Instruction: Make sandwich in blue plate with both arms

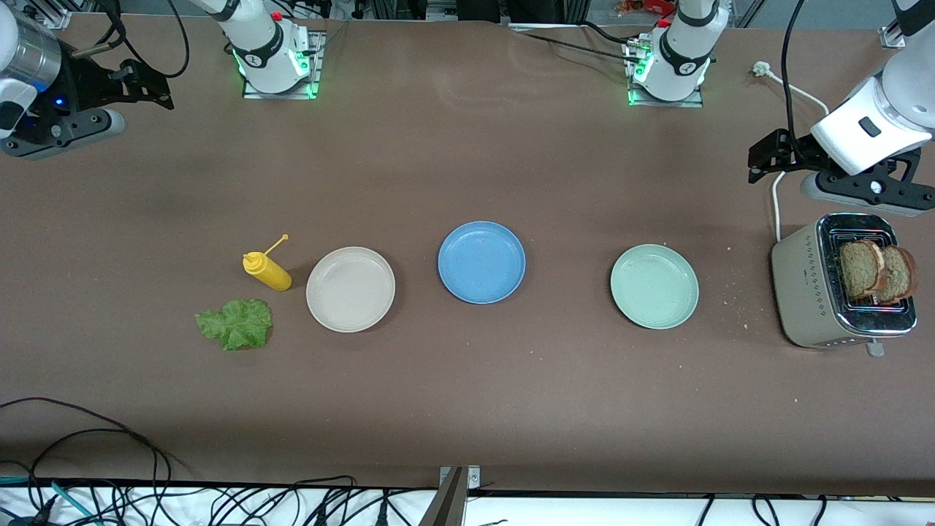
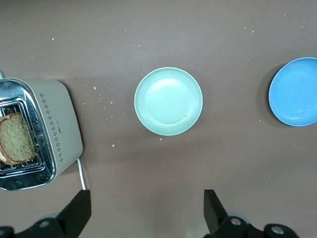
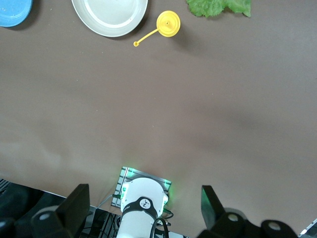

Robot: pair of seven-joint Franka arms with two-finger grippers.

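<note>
The lower parts of both bread slices [image 1: 875, 272] sit hidden inside the toaster [image 1: 811, 292] slots, and the nearer slice partly covers the other one. In the left wrist view the toaster is cut by the picture's edge, and so is the blue plate [image 2: 296, 91]. In the right wrist view the blue plate, beige plate [image 3: 110, 16] and lettuce [image 3: 218, 7] are each cropped at the edge. In the front view the right gripper [image 1: 66, 109] and the left gripper [image 1: 840, 172] run partly out of the picture.
</note>
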